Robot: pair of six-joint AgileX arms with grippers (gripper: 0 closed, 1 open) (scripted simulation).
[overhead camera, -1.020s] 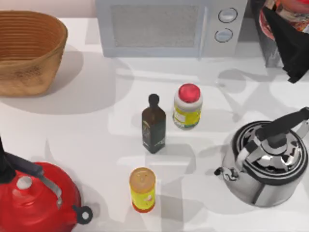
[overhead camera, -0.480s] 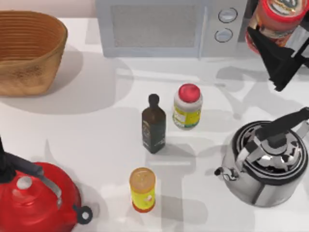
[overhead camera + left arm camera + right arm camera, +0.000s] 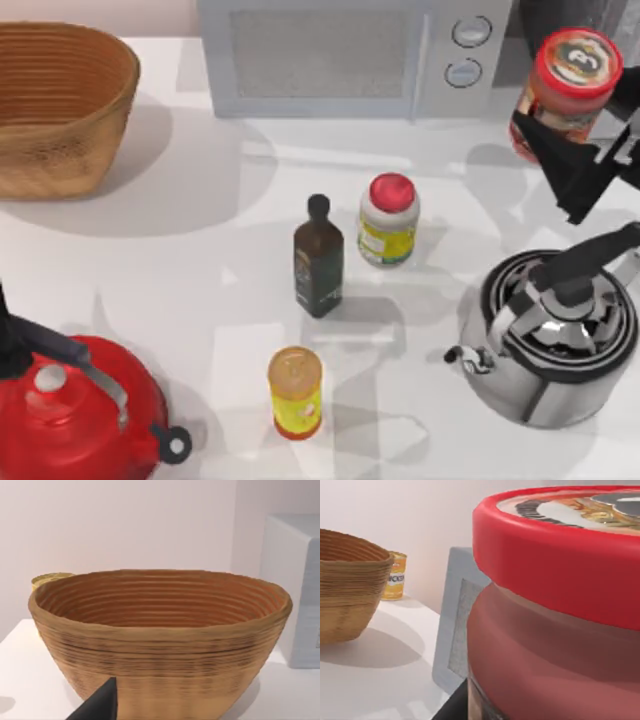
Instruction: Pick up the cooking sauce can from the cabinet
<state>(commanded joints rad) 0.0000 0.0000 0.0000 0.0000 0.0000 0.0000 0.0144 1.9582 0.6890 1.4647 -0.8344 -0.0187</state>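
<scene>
The sauce can (image 3: 572, 90) hangs in the right pincer (image 3: 560, 150) above the far right of the bench (image 3: 180, 270), just right of the microwave (image 3: 350, 55) and beyond the steel kettle (image 3: 555, 335). The pincer is closed on the lower part of the can's body, dark fingers (image 3: 575, 165) pressed against it, and the can stands nearly upright with its red lid and round mark facing up. The dark cabinet (image 3: 530, 15) sits at the far right corner behind it.

As I judge it, the step in hand is the carry clear of the cabinet. To do it well, the grip should hold firm without shifting, the can should stay upright, and the path should keep high enough to pass over the steel kettle's handle (image 3: 590, 262) and away from the microwave's side. A slow, even lift suits a hold that low on the body.

The left pincer (image 3: 97, 707) sits parked near the wicker basket (image 3: 60, 105) at the left; I cannot tell how far open it is.

Counted on the bench: one basket, one microwave, two kettles, the steel one and a red one (image 3: 75, 410), one dark bottle (image 3: 318, 258), one white jar with a red cap (image 3: 388, 220), one yellow can with an orange top (image 3: 295, 392), and one more yellow can (image 3: 395, 576) behind the basket.
</scene>
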